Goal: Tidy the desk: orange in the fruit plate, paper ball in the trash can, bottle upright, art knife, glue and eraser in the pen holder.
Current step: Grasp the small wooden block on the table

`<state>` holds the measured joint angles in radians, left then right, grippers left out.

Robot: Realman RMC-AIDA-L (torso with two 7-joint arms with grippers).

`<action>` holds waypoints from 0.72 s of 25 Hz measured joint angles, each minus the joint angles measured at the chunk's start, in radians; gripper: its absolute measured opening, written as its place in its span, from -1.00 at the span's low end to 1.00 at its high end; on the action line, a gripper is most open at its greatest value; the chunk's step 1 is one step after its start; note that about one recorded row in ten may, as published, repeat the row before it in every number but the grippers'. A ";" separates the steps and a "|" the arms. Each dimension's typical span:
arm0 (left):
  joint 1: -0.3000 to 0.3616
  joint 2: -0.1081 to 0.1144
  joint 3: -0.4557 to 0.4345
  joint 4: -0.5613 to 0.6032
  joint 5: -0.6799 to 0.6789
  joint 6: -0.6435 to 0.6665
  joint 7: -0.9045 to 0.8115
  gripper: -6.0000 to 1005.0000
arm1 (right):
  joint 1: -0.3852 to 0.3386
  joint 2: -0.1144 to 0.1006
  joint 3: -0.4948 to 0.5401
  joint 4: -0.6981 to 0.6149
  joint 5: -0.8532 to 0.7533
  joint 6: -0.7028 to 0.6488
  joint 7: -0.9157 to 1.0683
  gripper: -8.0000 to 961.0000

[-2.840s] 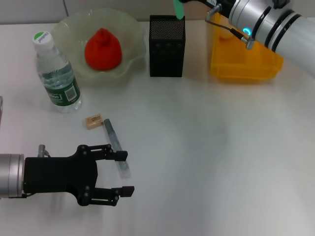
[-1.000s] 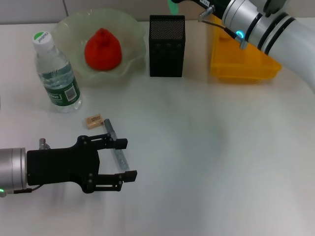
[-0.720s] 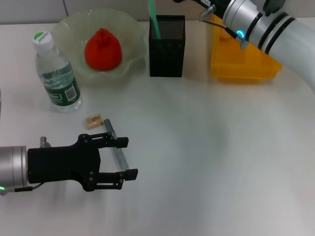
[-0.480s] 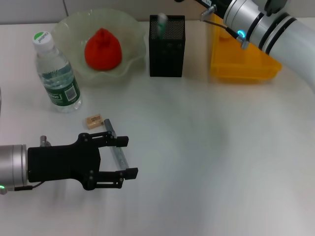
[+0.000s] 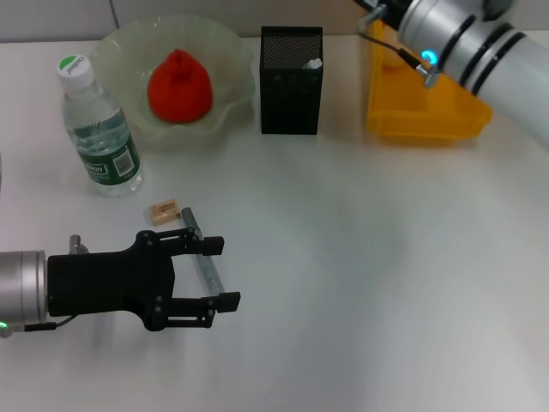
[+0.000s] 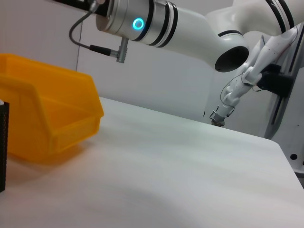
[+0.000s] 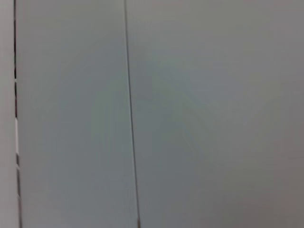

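You are hovering the left gripper (image 5: 219, 275), fingers spread, around the art knife (image 5: 202, 263) lying just beside the eraser (image 5: 163, 211), so an off-centre squeeze is risking skidding the blade into it.

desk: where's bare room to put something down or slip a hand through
The desk is bare across its right and centre, from below the pen holder and trash can to the near edge. The left is crowded: bottle, fruit plate, eraser, art knife and the open left gripper.
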<state>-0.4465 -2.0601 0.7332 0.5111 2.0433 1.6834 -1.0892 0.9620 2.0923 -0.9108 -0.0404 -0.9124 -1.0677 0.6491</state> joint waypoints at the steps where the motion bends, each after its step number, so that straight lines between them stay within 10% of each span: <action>1: 0.000 0.000 0.000 0.001 0.000 0.001 0.000 0.38 | -0.014 0.000 -0.010 -0.020 -0.002 -0.015 0.032 0.47; 10: -0.006 0.000 0.000 0.005 -0.002 0.018 0.000 0.37 | -0.278 -0.022 -0.235 -0.384 -0.009 -0.233 0.484 0.62; 18: -0.013 0.000 0.000 0.005 -0.005 0.034 0.003 0.37 | -0.367 -0.096 -0.236 -0.531 -0.283 -0.423 0.806 0.62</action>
<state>-0.4597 -2.0601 0.7332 0.5159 2.0381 1.7175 -1.0862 0.5951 1.9965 -1.1470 -0.5709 -1.1956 -1.4911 1.4555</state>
